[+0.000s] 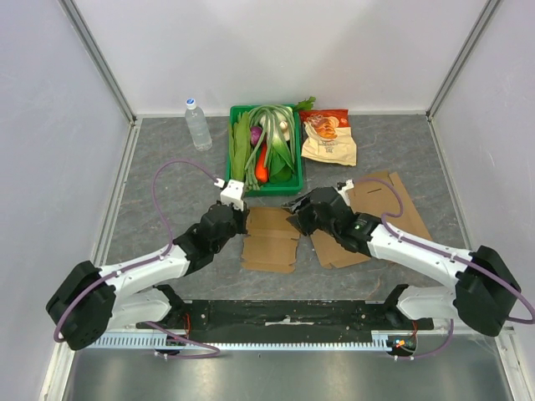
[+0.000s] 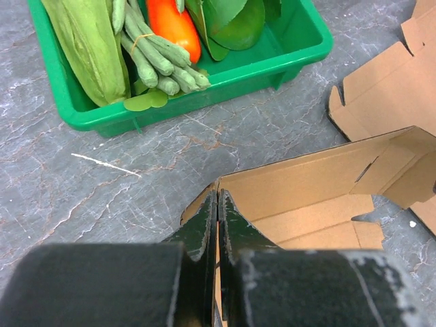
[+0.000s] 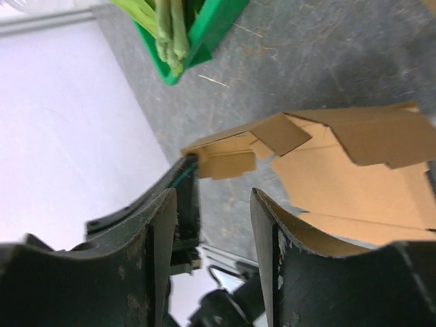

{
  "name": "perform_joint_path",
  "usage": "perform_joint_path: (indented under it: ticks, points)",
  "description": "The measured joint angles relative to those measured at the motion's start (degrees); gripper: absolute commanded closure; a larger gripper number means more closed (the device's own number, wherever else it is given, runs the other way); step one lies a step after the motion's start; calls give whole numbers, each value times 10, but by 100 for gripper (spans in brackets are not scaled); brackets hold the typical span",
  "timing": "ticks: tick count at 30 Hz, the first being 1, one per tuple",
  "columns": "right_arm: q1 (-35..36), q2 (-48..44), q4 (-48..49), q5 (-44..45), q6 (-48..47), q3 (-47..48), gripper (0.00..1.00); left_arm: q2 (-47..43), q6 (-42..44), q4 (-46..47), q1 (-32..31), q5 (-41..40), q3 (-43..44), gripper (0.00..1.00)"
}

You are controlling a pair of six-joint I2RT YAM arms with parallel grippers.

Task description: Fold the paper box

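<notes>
Cardboard box (image 1: 269,238) — creased, notched flaps — on veined grey table (image 1: 167,150)

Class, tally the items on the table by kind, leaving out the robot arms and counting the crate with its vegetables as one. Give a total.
Water bottle: 1
Green crate of vegetables: 1
Snack bag: 1
Cardboard: 2 (half-folded box, flat blank)
Total: 5
</notes>
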Motion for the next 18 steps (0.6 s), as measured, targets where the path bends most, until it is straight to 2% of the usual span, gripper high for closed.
perform_joint_path:
  ticks: [5, 11, 14, 18]
  points:
    - [5, 16, 35, 23, 85, 1, 48, -9, 0, 23, -2, -9, -17, 98]
    - [7, 61, 56, 30, 139, 6, 50, -15, 3, 48, -3, -9, -26, 98]
    - [9, 79, 59, 30, 150, 10, 62, -15, 5, 58, -7, -10, -30, 98]
    - [11, 85, 61, 34, 158, 12, 62, -15, 10, 66, -12, -12, -34, 98]
